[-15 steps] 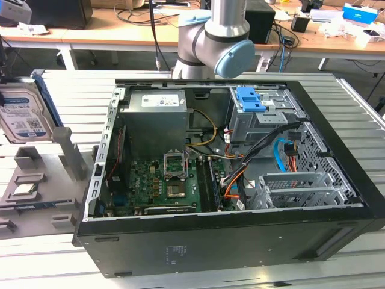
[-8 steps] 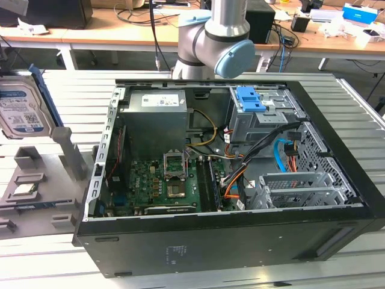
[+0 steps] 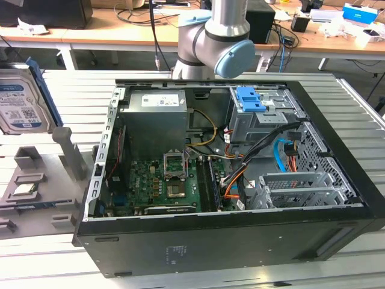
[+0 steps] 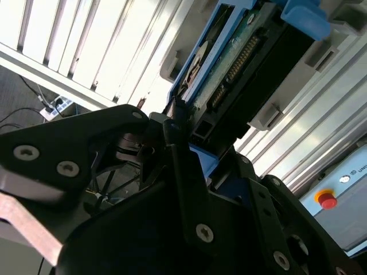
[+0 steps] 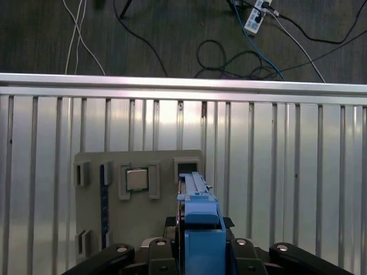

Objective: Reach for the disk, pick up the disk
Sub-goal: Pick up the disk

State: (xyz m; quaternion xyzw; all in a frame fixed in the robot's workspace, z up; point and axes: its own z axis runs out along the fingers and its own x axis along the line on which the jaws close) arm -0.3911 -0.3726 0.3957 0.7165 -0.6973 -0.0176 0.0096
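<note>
ROBOT ARM TAKES HOLD: the pincer point(image 4: 210, 139) grips the disk point(image 4: 241, 63) on edge. Its black fingers point(image 4: 179, 160) are narrowed onto the two flat sides, and the blue bracket runs out beyond their tips. In the exterior view the disk point(image 3: 23, 99) stands upright, label outward, near the slatted metal desk's point(image 3: 72, 90) edge on the exterior view's left. It is above a grey parts tray point(image 3: 36, 186), to one side of the open computer case point(image 3: 228, 241).
</note>
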